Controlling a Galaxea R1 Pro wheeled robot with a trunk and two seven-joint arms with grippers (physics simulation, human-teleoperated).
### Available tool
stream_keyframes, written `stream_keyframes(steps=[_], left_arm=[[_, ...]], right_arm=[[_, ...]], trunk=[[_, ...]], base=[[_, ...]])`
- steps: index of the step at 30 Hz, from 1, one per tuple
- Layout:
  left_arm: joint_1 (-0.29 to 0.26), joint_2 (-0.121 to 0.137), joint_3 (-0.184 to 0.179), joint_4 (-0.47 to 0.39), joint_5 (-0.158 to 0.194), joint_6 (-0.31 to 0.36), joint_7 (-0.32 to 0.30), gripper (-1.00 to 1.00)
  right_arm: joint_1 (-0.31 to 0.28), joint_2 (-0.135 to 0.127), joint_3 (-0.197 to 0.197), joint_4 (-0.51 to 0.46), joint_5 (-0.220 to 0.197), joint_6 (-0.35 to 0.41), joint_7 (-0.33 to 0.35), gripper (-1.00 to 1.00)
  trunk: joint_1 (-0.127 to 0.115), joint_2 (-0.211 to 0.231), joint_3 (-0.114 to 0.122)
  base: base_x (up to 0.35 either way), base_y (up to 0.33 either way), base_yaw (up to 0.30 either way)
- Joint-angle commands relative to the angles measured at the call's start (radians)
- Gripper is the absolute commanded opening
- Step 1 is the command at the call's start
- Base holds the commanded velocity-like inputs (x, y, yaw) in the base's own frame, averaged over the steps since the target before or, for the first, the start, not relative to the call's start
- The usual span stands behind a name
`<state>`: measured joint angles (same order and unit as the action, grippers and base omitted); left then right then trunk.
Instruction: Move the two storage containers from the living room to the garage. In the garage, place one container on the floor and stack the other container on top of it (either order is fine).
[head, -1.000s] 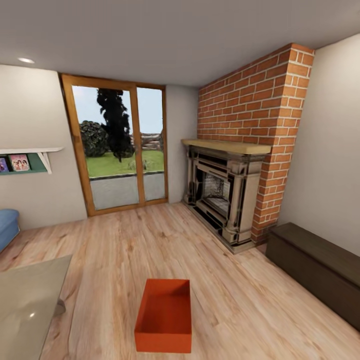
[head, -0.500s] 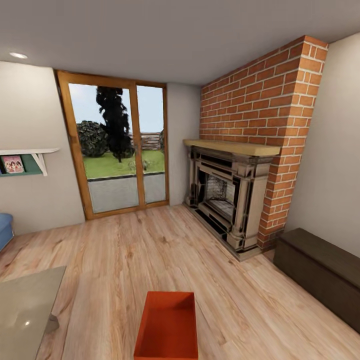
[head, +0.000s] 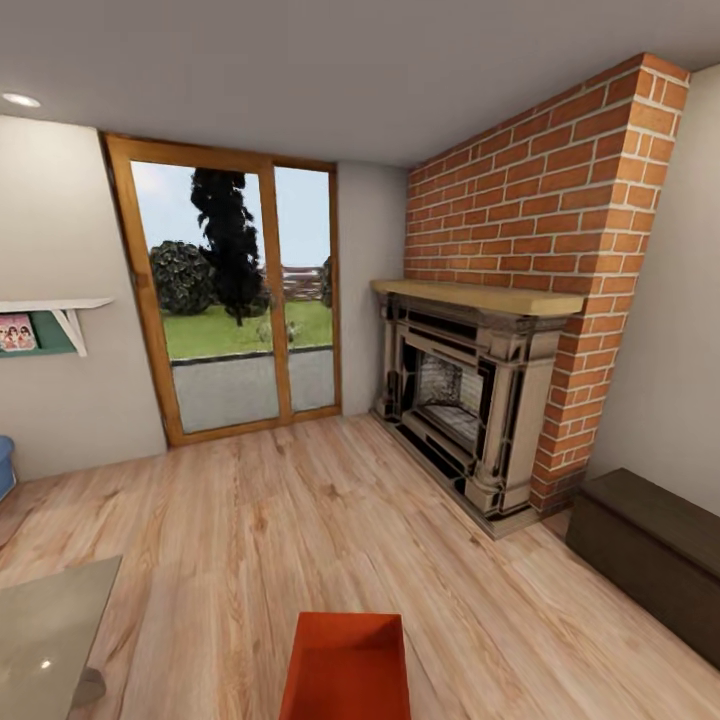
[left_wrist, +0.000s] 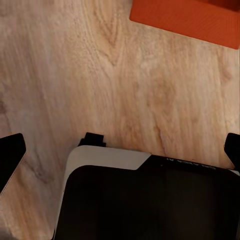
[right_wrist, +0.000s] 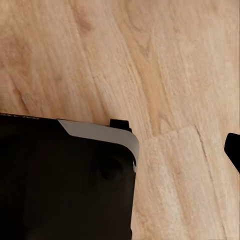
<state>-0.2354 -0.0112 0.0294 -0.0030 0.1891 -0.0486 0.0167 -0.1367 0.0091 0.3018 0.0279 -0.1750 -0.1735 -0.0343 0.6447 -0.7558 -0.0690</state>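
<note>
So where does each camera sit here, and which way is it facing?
Head view: up on the robot's head, facing forward over the wood floor towards the glass doors and fireplace; the orange bin sits low in front.
Left wrist view: on the left arm, facing down at the floor; the robot's dark base shows.
Right wrist view: likewise, on the right arm.
Shared: head and left wrist views both catch the bin.

Left pincer (left_wrist: 120, 150) is hanging spread over bare plank floor (left_wrist: 75, 75); storage container (left_wrist: 187, 20) is sitting ahead of it, robot base (left_wrist: 145, 200) bulking beneath.
</note>
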Motion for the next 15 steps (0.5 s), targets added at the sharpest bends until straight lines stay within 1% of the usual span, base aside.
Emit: stream_keyframes(steps=[1,15], left_arm=[[-0.001,0.000,0.003,0.001,0.004,-0.003,0.002,1.00],[-0.001,0.000,0.002,0.000,0.005,-0.006,0.002,1.00]], right_arm=[[-0.001,0.001,0.008,0.003,-0.009,-0.006,-0.002,1.00],[-0.001,0.004,0.003,0.003,-0.013,-0.008,-0.007,1.00]], trunk=[[0.001,-0.001,-0.002],[0.001,-0.001,-0.002]], base=[[0.322,0.111,0.000],[0.316,0.114,0.000]])
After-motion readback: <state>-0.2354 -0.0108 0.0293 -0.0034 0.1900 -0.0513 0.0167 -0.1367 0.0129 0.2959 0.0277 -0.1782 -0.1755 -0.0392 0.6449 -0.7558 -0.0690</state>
